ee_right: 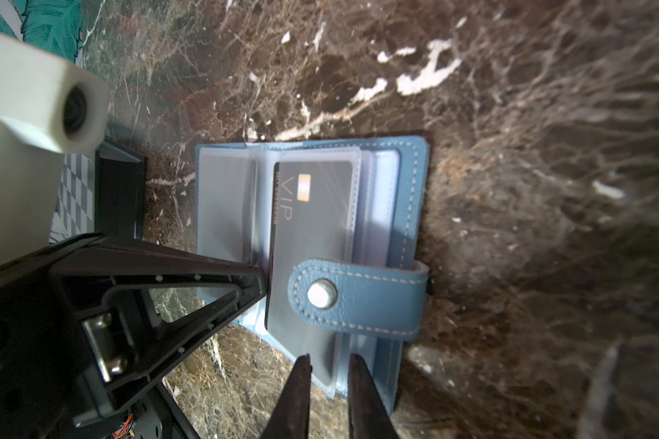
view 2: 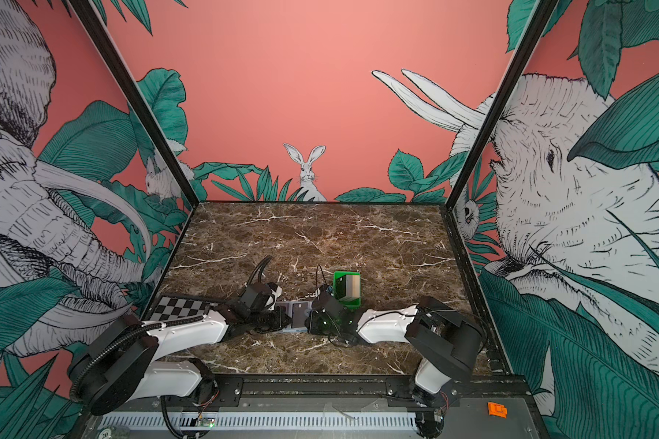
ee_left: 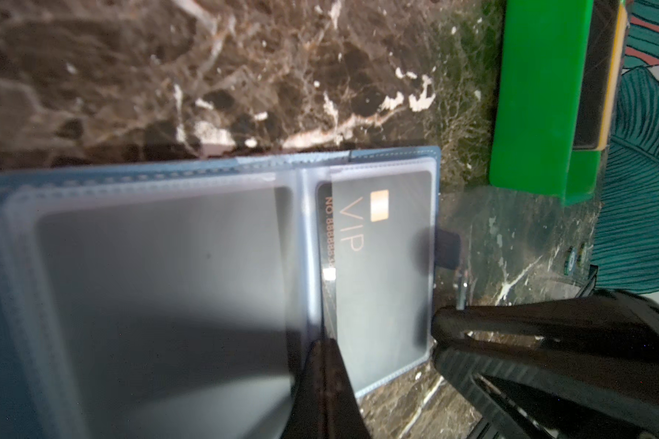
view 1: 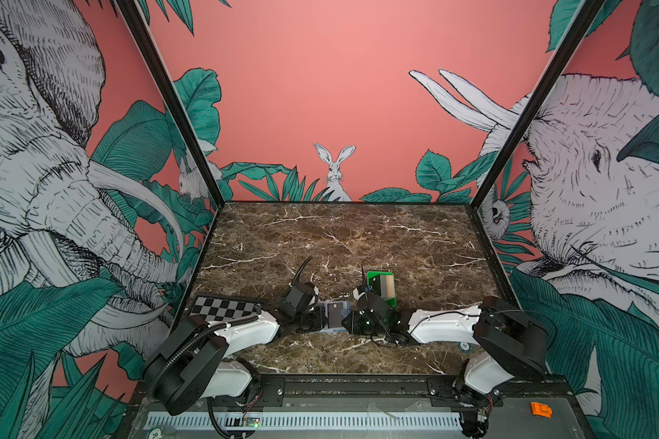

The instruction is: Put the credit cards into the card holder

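**Table layout, front edge**

The card holder [ee_right: 409,190] is lying open on the table [view 1: 339,235] near the middle of its front edge, a credit card [ee_right: 312,228] sitting in it. A tray [view 1: 392,301] holding cards [view 1: 384,286] is standing just behind-right; a plate [view 1: 221,309] is lying by the left edge.

One card holder [ee_right: 408,213], one black VIP card [ee_right: 312,213], one green tray [view 1: 390,301] with at least two further cards [view 1: 387,286], grey and tan, one checkerboard plate [view 1: 221,308], and two hands: left hand [ee_left: 320,353], right hand [ee_right: 328,365].
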Tool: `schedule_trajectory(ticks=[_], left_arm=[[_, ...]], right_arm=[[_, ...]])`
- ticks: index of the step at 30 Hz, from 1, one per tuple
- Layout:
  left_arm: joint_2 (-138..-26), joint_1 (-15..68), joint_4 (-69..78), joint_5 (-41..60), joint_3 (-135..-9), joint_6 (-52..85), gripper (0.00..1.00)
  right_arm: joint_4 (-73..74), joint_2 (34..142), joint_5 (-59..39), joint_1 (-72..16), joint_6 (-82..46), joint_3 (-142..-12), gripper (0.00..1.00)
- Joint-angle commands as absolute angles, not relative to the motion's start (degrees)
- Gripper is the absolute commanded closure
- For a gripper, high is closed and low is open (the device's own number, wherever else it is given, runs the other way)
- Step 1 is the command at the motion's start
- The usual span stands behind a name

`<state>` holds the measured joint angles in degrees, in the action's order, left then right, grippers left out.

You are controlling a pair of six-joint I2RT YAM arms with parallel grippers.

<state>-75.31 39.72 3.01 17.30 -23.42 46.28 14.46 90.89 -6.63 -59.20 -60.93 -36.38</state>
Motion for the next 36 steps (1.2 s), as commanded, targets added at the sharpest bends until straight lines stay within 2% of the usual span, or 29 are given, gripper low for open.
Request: schedule_trajectory(ticks=[1,36], left_arm=[[-75.68,39.78,0.52,15.64,-21.9,46.34,0.96],[-76.16,39.77,1.67,16.01,-21.48,46.76,0.96]], right_arm=[[14.12,89.89,-6.15,-58.96,-60.04,-36.99,0.82],[16.1,92.18,-7.49,-58.98,-59.95,-37.35,0.87]])
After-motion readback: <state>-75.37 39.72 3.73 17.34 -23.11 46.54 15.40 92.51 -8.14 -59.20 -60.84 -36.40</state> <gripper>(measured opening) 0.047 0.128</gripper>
